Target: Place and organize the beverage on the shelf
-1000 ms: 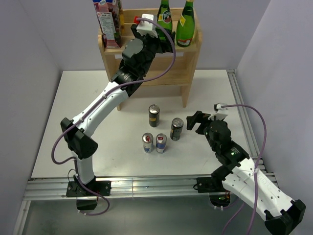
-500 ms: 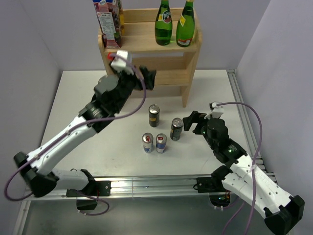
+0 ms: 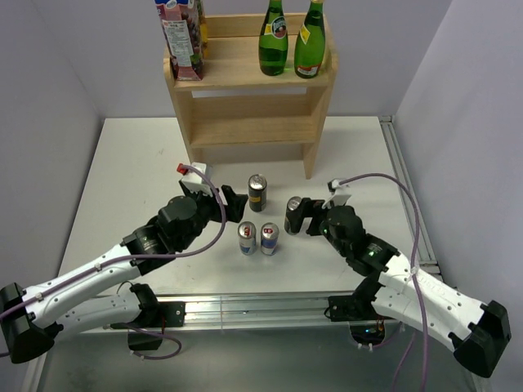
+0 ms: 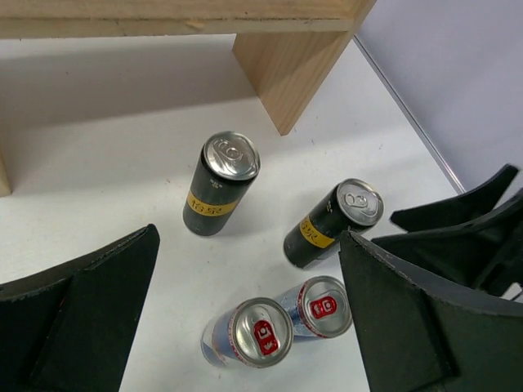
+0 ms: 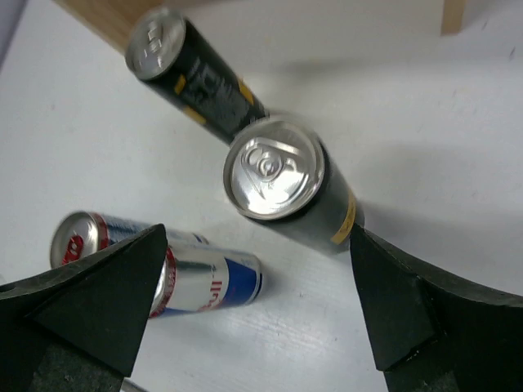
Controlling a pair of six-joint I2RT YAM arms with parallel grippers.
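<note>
The wooden shelf [image 3: 253, 106] stands at the back, with a juice carton [image 3: 181, 37] and two green bottles [image 3: 274, 39] on its top tier. Two black cans [image 3: 257, 193] [image 3: 292, 209] and two silver-blue cans [image 3: 247, 238] stand on the table. My left gripper [image 3: 232, 204] is open and empty, left of the cans; in the left wrist view [image 4: 245, 327] all the cans lie ahead of it. My right gripper [image 3: 304, 217] is open against the right black can [image 5: 282, 184], which stands just ahead of its fingertips.
The shelf's lower tier [image 3: 253, 131] holds nothing. Its right leg [image 4: 286, 65] stands just behind the cans. A metal rail [image 3: 400, 180] runs along the table's right edge. Grey walls close in at both sides.
My left arm came down from the shelf's top tier and is now high over the table beside the cans. My right gripper moved left up to the right black can.
</note>
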